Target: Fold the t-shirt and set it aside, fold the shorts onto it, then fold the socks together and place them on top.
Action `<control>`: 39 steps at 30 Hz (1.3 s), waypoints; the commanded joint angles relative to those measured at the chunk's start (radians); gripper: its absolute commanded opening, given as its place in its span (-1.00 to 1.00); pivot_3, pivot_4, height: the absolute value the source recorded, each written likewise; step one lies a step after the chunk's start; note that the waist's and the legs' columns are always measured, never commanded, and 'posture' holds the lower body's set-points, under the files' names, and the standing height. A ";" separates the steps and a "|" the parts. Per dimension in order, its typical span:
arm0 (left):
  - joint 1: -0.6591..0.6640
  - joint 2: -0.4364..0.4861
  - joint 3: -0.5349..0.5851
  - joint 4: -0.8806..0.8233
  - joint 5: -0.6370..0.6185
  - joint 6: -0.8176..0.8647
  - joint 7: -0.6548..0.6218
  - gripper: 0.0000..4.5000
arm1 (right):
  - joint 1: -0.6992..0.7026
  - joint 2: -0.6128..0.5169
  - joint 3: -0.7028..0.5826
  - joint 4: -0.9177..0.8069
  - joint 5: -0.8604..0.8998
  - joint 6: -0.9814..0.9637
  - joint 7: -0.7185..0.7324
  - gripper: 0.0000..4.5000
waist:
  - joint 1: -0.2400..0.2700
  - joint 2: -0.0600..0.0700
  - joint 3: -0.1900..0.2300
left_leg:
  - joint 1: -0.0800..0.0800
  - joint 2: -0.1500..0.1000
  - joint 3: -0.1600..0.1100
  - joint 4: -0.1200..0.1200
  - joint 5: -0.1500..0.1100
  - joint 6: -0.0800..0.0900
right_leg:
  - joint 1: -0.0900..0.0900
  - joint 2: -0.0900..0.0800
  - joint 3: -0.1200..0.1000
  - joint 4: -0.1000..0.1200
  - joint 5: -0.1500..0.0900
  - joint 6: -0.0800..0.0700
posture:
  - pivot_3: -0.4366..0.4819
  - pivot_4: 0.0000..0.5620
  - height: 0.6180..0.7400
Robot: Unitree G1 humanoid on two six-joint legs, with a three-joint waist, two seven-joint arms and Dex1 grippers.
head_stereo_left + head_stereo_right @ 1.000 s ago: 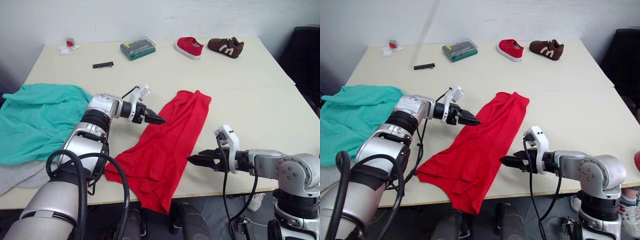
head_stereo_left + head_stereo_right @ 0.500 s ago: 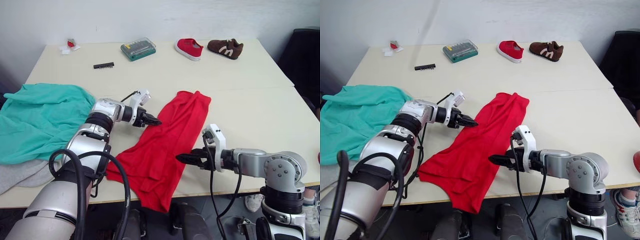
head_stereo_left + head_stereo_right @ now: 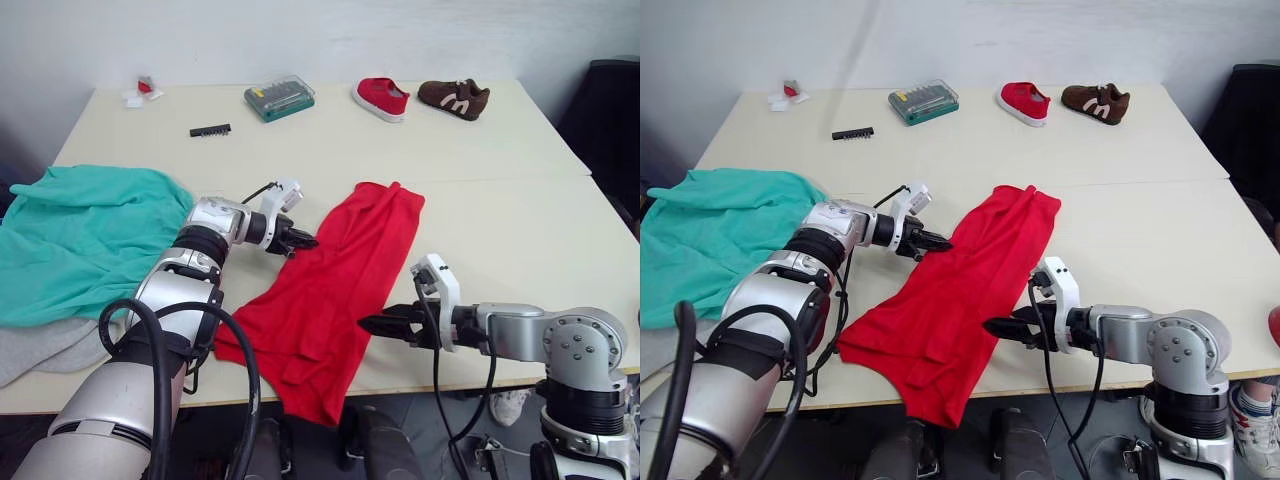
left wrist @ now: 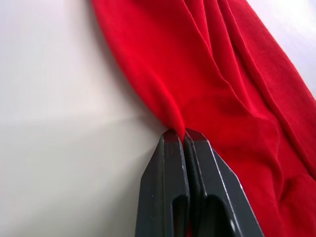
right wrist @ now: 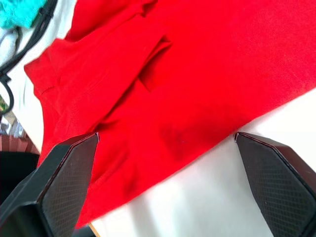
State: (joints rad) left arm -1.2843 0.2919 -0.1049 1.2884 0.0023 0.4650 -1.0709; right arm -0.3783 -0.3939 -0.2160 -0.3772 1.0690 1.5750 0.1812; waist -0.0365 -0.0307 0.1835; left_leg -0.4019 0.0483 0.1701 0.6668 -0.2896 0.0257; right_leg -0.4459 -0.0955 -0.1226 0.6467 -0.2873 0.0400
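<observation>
The red t-shirt [image 3: 340, 270] lies crumpled in a long diagonal strip on the table, and its near end hangs over the front edge. My left gripper [image 3: 305, 243] is shut on a pinch of the shirt's left edge, and its fingertips [image 4: 174, 143] are pressed together on the fold. My right gripper [image 3: 372, 325] stands open at the shirt's right edge, its fingers [image 5: 59, 177] straddling the hem low over the table. The teal shorts [image 3: 80, 235] lie heaped at the left. A light grey cloth [image 3: 40, 345] peeks from under them; I cannot tell whether it is the socks.
Along the far edge of the cream table [image 3: 500, 200] are a red shoe [image 3: 380, 97], a brown shoe [image 3: 455, 97], a green tool case [image 3: 275, 97], a black bit strip [image 3: 210, 130] and a small red-and-white item [image 3: 140, 90].
My left gripper has shifted slightly toward the t-shirt's left edge and shut on it. My right gripper has edged in to the shirt's right hem, still open.
</observation>
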 commanded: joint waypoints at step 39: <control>0.608 0.171 0.276 -1.086 -0.293 0.546 0.277 -1.00 | -0.303 -0.507 0.623 0.421 -0.532 -0.471 0.861 -0.99 | 0.018 0.001 0.001 | -0.001 -0.001 -0.001 0.010 -0.001 0.001 | 0.002 -0.004 0.001 0.004 0.001 0.002 | -0.05 -0.47 1.00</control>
State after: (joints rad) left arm -0.6750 0.4486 0.1456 0.2364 -0.2778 1.0165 -0.8211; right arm -0.6906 -0.8687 0.3852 0.0225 0.5797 1.1027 1.0223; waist -0.0183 -0.0300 0.1842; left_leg -0.4027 0.0474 0.1696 0.6770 -0.2903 0.0268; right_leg -0.4444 -0.0992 -0.1212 0.6510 -0.2860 0.0422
